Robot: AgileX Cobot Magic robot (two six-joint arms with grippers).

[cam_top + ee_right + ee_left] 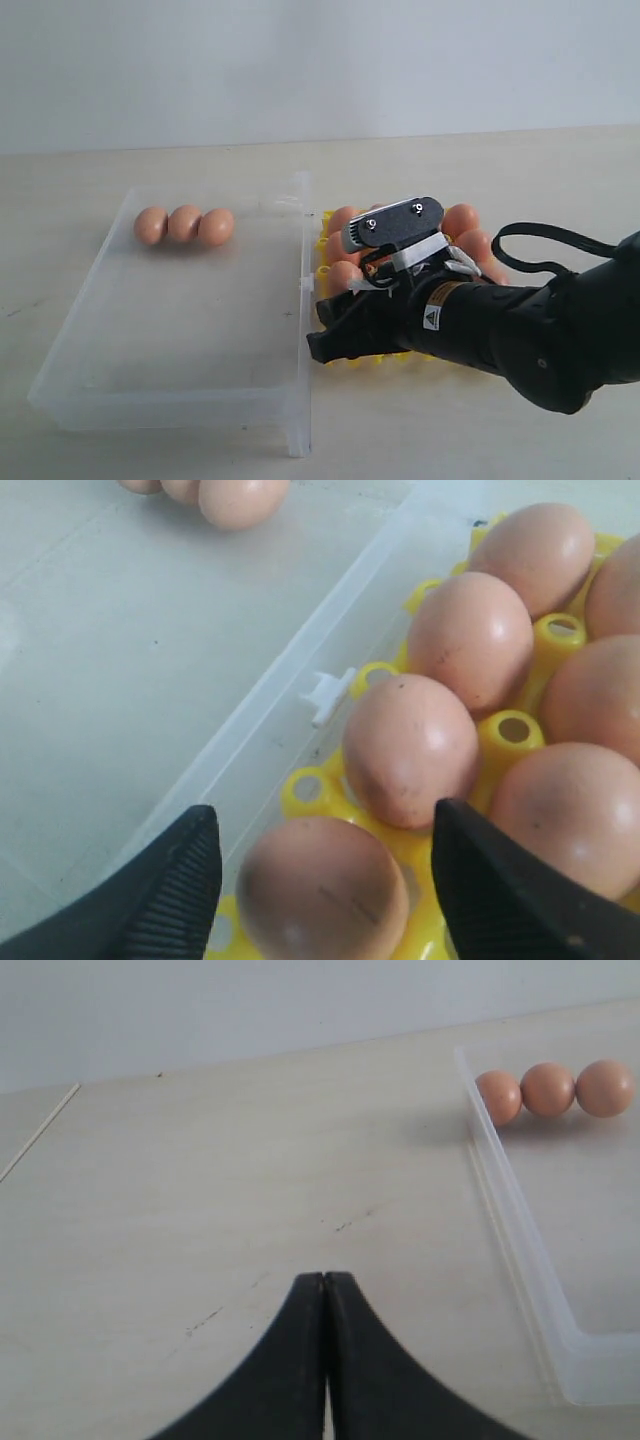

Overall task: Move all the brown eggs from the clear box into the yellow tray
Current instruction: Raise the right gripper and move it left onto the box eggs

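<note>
Three brown eggs (184, 224) lie in a row at the far left corner of the clear box (170, 330); the left wrist view also shows these eggs (548, 1088) inside the clear box (510, 1220). Several more eggs fill the yellow tray (324, 243) to the right of the box. My right gripper (325, 330) is low over the tray's near-left corner. In the right wrist view this gripper (325, 815) is open astride an egg (320, 890) seated in a corner cell of the tray (505, 735), with gaps on both sides. My left gripper (325, 1278) is shut and empty over bare table beside the box.
The box's side wall (260, 710), with a small white clasp tab (325, 695), runs close along the tray's edge. My right arm (540, 335) covers the tray's near right part. The pale wooden table (200, 1190) stretches away on the box's other side.
</note>
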